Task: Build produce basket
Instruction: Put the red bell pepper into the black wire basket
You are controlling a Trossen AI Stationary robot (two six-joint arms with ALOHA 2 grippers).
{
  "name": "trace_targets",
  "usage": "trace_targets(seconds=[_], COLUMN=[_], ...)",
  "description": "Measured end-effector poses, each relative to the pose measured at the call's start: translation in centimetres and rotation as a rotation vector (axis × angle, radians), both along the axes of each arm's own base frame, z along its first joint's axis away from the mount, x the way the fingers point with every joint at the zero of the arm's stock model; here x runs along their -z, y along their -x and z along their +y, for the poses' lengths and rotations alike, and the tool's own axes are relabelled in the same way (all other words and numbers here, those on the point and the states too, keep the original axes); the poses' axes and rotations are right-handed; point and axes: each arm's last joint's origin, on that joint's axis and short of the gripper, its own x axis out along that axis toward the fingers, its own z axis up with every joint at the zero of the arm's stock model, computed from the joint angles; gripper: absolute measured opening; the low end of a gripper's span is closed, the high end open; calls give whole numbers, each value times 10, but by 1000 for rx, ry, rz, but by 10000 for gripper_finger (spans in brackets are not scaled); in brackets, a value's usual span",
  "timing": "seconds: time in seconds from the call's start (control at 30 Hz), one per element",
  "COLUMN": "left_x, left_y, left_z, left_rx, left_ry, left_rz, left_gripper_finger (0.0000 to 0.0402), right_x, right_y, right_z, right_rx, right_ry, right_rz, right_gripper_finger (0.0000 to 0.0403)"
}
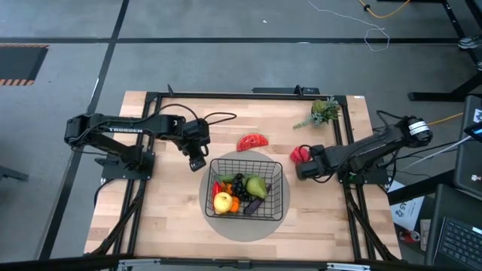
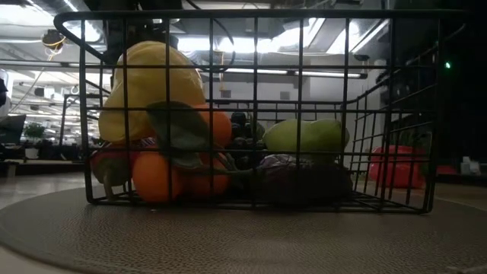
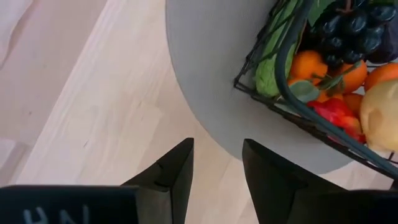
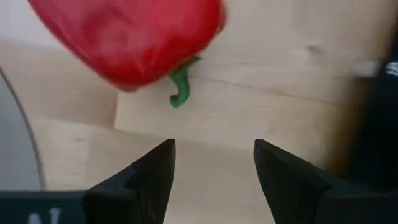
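Tabletop (image 1: 173, 211) (wrist-only: red pepper (image 4: 127, 40) stem)

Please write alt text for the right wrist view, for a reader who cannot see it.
A red pepper with a green stem lies on the wooden table, just ahead of the right gripper, whose two dark fingers stand open and empty.

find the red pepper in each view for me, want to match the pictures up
High view: red pepper on the table right of the basket, just ahead of the right tool.
Low view: red shape seen through the basket mesh, far right.
Left wrist view: not in it.
Right wrist view: fills the upper left, green stem down.
Shared landmark: the grey disc under the basket.
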Motion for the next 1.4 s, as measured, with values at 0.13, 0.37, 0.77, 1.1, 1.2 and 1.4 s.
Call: trace_targets(seconds=[0.13, 0.37, 0.77, 1.1, 1.2, 1.4], left_x=[0, 0, -1, -1, -1, -1], left_y=[-1, -1, -2, -2, -2, -2], left_z=[1, 2, 2, 2, 2, 2], left_rx=[-3, -7, -8, -10, -13, -18], left_ry=[-1, -1, -4, -3, -1, -9], left_rz=[-9, -11, -25, -24, -24, -22], left_gripper_finger=[133, 133, 133, 133, 133, 133], right_x=[18, 34, 42, 41, 41, 41], right_y=[-2, 7, -5, -12, -12, -13], right_z=[0, -9, -25, -38, -40, -41], right_rx=[-59, -57, -243, -280, -269, -259], right_ry=[-10, 78, 146, 161, 162, 161], right_rz=[-85, -67, -126, -160, -159, -173], right_gripper_finger=[220, 220, 220, 212, 192, 122])
